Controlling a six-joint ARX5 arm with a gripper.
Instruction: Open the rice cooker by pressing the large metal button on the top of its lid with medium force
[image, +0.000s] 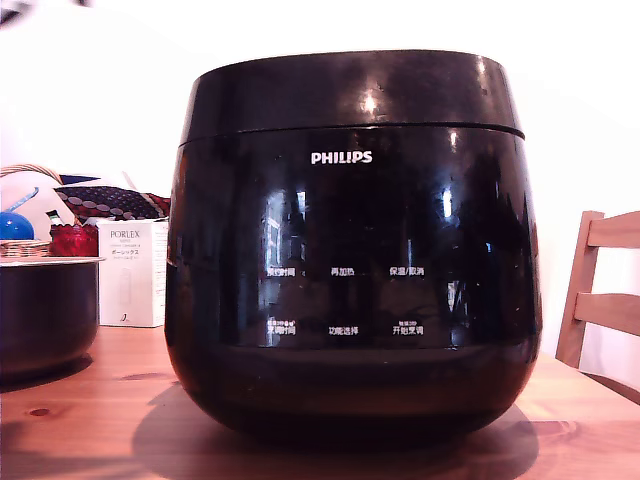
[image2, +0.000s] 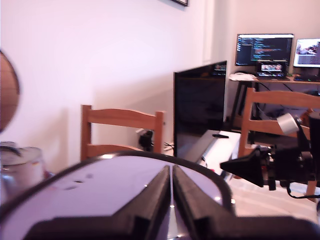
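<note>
Black rice cooker (image: 352, 250) was seen standing on wooden table (image: 80, 420), lid (image2: 100, 187) shut. Gripper (image2: 171, 192), fingers pressed together and nothing held, was still up and away from lid; button not made out.

You have one rice cooker (image: 352, 250), one dark pot (image: 45, 312) and one white box (image: 132, 272). The wrist view shows two chairs (image2: 121, 131), perhaps four screens (image2: 200, 107).

Strong backlight washes the wall behind the rice cooker (image: 350, 250) to blown-out white in the exterior view, with glare spots on its glossy front. It casts a soft shadow on the tabletop (image: 90, 420). The wrist view is pink-tinted, soft and hazy, with the tool (image2: 171, 192) blurred up close.
</note>
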